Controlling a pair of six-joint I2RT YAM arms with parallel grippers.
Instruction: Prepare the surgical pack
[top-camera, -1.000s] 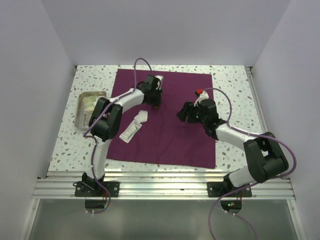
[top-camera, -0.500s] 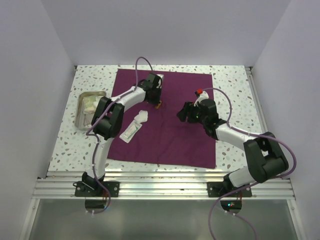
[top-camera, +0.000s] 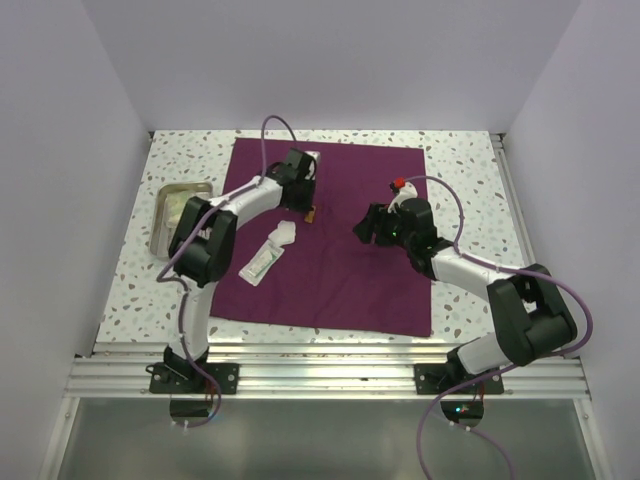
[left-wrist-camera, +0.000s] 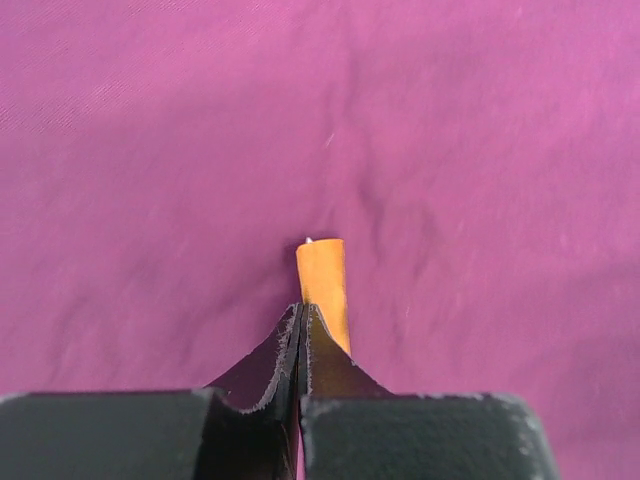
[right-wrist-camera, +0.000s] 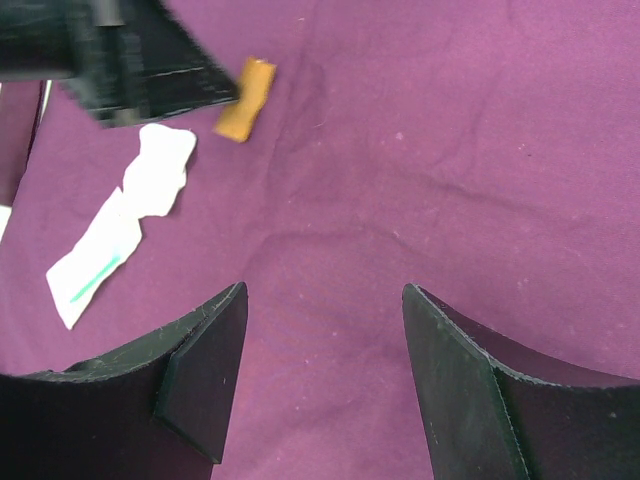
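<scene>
The plum-purple cloth (top-camera: 340, 280) lies spread flat on the table. A small orange strip (top-camera: 311, 213) is near its upper middle. My left gripper (top-camera: 305, 200) is shut on the strip. In the left wrist view the jaws (left-wrist-camera: 302, 310) are pressed together and the orange strip (left-wrist-camera: 322, 285) is caught at their tips. A white packet (top-camera: 266, 250) lies on the cloth's left part. My right gripper (top-camera: 362, 230) is open and empty over the cloth's middle (right-wrist-camera: 325, 300). Its view shows the strip (right-wrist-camera: 246, 98) and the packet (right-wrist-camera: 120, 225).
A shiny steel tray (top-camera: 160, 215) stands on the speckled table left of the cloth, with pale gauze (top-camera: 180, 205) in it. White walls close in the table on three sides. An aluminium rail runs along the near edge.
My left gripper has drawn back a little toward the upper left, taking the orange strip along with it. The left elbow has swung left. The right arm has not moved.
</scene>
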